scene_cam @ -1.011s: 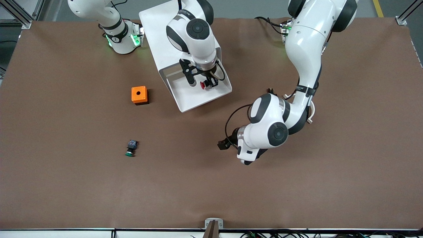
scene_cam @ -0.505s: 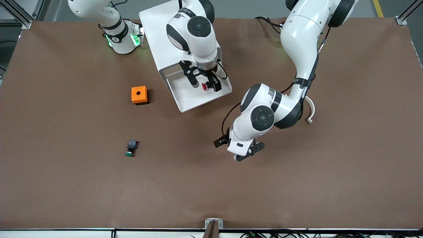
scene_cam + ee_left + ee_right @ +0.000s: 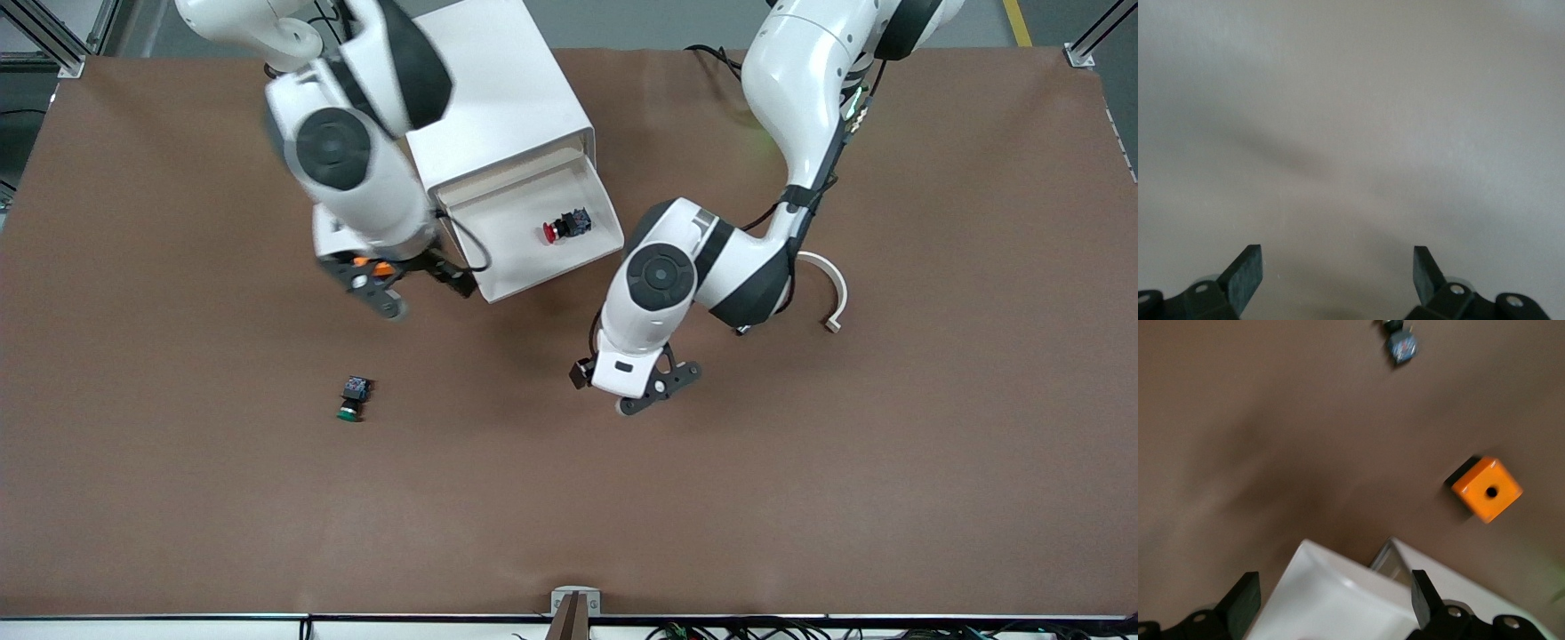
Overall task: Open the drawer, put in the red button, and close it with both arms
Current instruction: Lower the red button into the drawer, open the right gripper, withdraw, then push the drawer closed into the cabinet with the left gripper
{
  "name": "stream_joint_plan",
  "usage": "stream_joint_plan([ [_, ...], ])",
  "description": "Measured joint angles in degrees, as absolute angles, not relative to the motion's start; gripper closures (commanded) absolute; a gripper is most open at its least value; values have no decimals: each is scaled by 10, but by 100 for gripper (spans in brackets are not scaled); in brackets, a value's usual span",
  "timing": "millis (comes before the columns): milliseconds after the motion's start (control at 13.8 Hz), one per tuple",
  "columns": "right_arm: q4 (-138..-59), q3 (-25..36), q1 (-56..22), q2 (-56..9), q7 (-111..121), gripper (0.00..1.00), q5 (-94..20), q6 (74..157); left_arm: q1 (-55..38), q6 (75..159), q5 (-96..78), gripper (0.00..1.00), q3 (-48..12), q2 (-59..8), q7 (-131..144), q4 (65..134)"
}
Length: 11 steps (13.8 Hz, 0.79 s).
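The cabinet (image 3: pixel 498 107) has its top drawer (image 3: pixel 498 284) pulled out, the red button (image 3: pixel 565 226) lying inside it. The right gripper (image 3: pixel 400 286) hangs spread and empty over the drawer's corner toward the right arm's end; the left gripper (image 3: pixel 653 391), likewise spread and empty, is over bare table. Recommended: both grippers meet the drawer front squarely and push evenly, avoiding skew. A green button (image 3: pixel 354 398) lies well apart.

The drawer (image 3: pixel 533 233) stood pulled out and uncovered, only the red button (image 3: pixel 565 226) lying inside. The right tool (image 3: pixel 397 286), fingers spread, hung over the drawer's corner beside the orange box. The left tool (image 3: pixel 644 395), fingers apart, hovered over bare tabletop (image 3: pixel 800 462).
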<state>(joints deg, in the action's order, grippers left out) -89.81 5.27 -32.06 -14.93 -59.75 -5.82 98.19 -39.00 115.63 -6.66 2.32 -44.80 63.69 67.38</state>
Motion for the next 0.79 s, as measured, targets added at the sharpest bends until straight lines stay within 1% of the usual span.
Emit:
stream_joint_plan([
  [289,-897,54,-203,-108,-383,0,-45,929,-430,1156,-64,1,23,-448,678,690],
  [578,-897,55,-84,-84,-161,0,-42,897,-458,1153,-64,1,23,-448,680,695],
  [794,-895,55,-24,-78,-24,0,-33,886,-480,1134,-64,1,22,-448,698,695],
])
